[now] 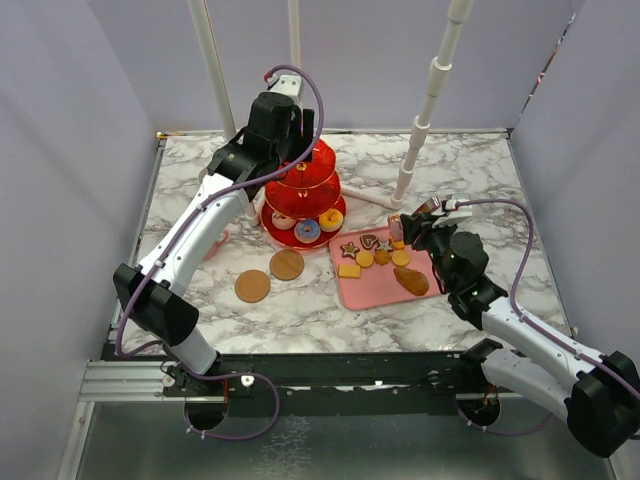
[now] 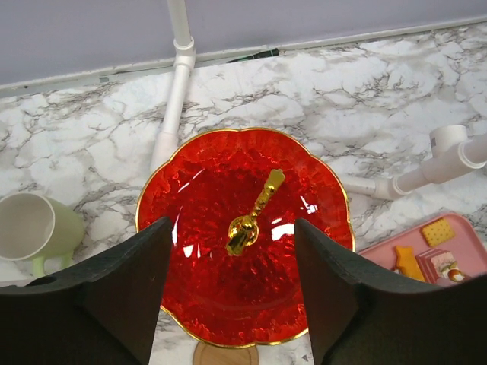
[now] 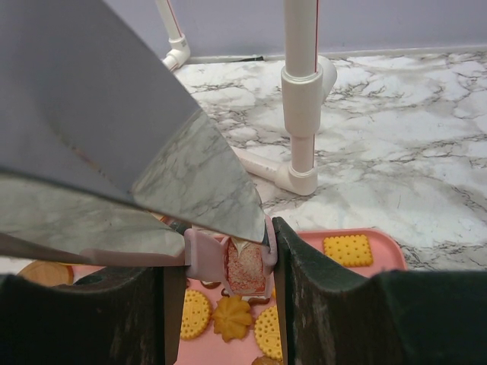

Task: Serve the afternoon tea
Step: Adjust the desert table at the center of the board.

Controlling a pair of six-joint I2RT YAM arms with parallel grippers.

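right gripper (image 3: 222, 252) pinches a pastry (image 3: 245, 272) over the tray (image 3: 384, 245), left gripper (image 2: 232, 222) hangs wide above the stand (image 2: 323, 190); we'd lift left clear before placing.

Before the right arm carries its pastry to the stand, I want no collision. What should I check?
1. Pastry pinched in the tongs that the right gripper holds: ok.
2. Room on the stand, top tier bare: ok.
3. Way over the stand free: not ok, the left gripper hangs above it.
4. Left jaws clear of the gold finial: ok, open either side, no contact seen.
5. Mugs on the coasters: not ok, both bare; the green mug sits beside the stand.
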